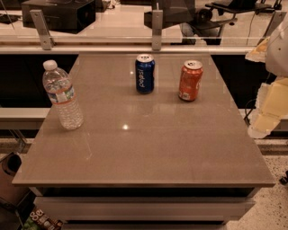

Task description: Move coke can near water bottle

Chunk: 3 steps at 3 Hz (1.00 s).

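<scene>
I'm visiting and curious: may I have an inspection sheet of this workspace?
Surface: glossy grey-brown tabletop.
Job's things: orange-red soda can with silver top, upright, back right; clear ribbed plastic water bottle with white cap, upright, left side.
Clutter: blue Pepsi can, upright, left of the soda can, apart.
Grippers: cream gripper, beyond the table's right edge, clear of everything.
Cables: a thin dark one by the gripper, others by the desk behind.
Surroundings: glass rail with metal posts behind; speckled floor.

An office, I'm thinking: a swivel chair (219,13) and dark cabinet (58,14) are sitting behind a glass partition (117,27); the gripper (261,128) is hanging beside the table (144,152)'s right edge.
</scene>
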{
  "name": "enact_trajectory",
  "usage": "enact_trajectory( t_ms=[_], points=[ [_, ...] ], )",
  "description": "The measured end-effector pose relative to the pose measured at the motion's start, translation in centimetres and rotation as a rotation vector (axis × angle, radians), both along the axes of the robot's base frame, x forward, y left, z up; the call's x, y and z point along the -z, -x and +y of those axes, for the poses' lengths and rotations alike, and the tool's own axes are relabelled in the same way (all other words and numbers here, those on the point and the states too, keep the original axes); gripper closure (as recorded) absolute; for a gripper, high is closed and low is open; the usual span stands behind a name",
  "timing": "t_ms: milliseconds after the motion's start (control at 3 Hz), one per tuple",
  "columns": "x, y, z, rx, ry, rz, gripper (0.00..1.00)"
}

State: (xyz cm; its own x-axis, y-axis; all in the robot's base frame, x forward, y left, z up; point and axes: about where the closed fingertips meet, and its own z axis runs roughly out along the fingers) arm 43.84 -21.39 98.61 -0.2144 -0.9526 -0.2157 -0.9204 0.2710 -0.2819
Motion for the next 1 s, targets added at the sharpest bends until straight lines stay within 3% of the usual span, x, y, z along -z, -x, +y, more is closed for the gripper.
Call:
enact_trajectory(
  t_ms=[667, 1000],
  points=[
    [0.2, -1.0, 0.0, 0.018, -0.028, -0.005, 0.0],
    [1.2, -2.7, -0.3, 0.069, -0.103, -0.026, 0.0]
  ],
)
